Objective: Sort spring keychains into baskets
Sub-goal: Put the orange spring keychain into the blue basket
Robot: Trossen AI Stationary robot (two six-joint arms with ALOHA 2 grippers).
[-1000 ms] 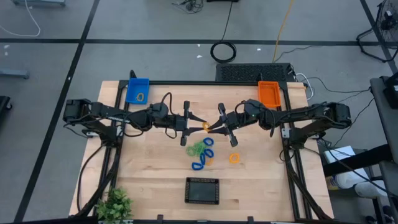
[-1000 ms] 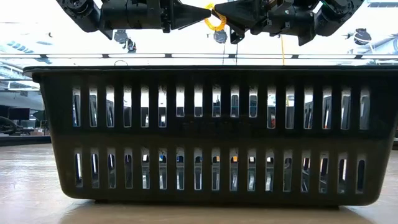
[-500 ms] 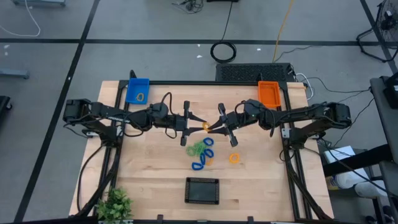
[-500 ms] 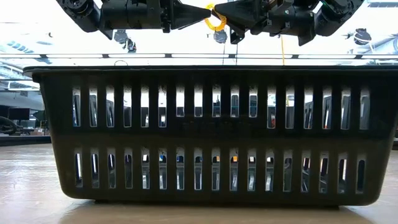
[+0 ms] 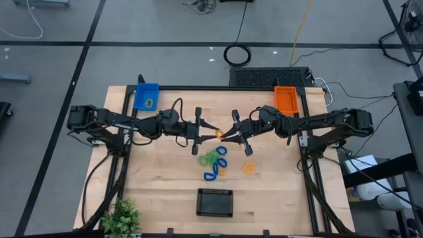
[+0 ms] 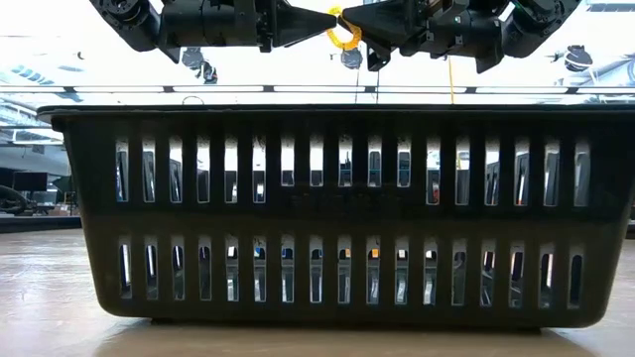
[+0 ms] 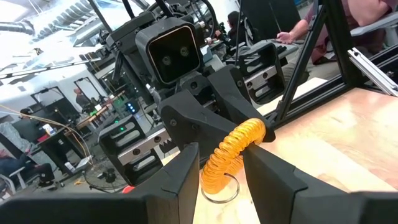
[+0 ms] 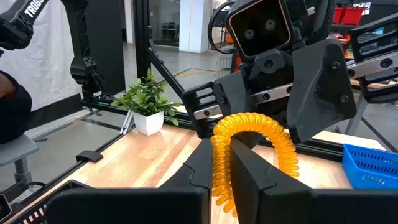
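Desk (image 5: 165, 192): wooden, three baskets at edges
Orange-yellow keychain (image 5: 219, 135): held above desk centre, between both arms
Right gripper (image 5: 227, 135): clamped on keychain's one end
Left gripper (image 5: 213, 131): fingers around its other end, grip uncertain

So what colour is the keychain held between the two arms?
Orange-yellow keychain; clearest in the right wrist view.

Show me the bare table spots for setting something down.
Free wood lies between the plant and the black basket, also right of that basket. Crowded: mid-table, around the keychain pile and loose orange keychain, below both grippers.
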